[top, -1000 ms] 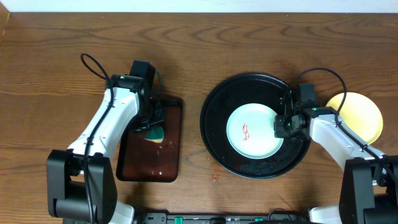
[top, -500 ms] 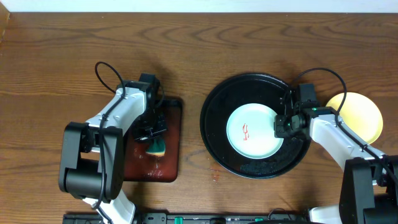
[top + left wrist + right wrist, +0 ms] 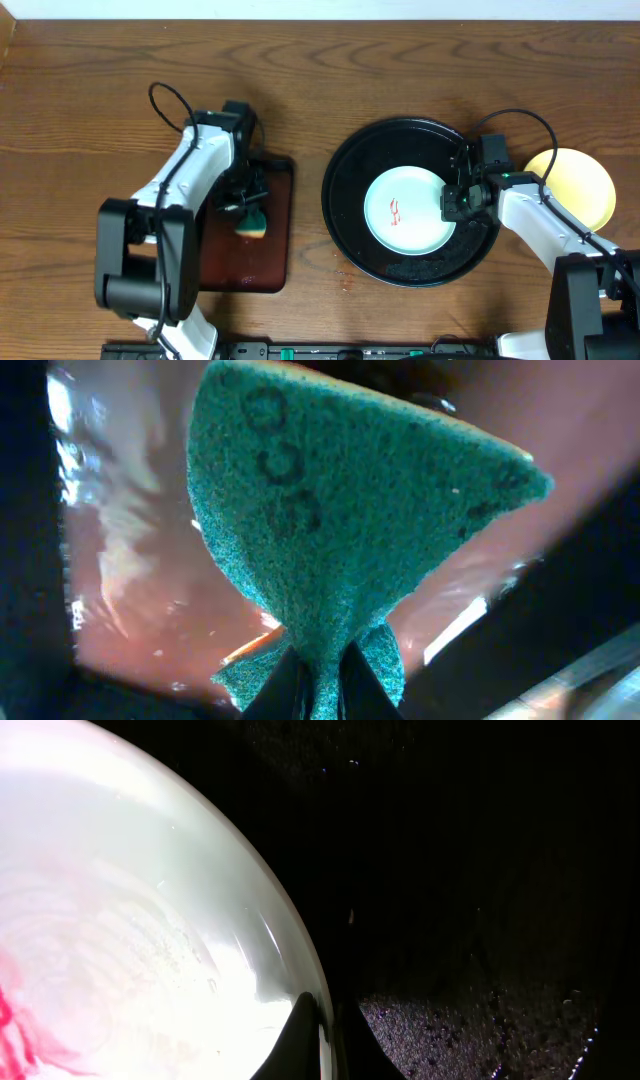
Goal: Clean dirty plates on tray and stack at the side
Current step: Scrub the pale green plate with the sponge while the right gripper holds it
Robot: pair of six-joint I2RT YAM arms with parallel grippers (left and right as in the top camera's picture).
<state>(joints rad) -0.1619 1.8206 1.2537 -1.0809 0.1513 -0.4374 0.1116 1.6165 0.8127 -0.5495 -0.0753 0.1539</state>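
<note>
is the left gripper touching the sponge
Touching. The left wrist view shows the green sponge pinched at its narrow end between the two fingers of the left gripper, with no gap.

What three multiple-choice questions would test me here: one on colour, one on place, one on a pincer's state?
1. The smears on the white plate are: A red; B blue; C black.
2. The yellow plate lies: A on the table beside the black tray; B inside the black tray; C on the white plate.
3. The left pincer is: A open and empty; B shut on the green sponge; C shut on the yellow plate.
Answers: 1 A, the overhead view shows red marks; 2 A, it sits on wood right of the tray; 3 B, the wrist view shows it pinching the sponge.
</note>
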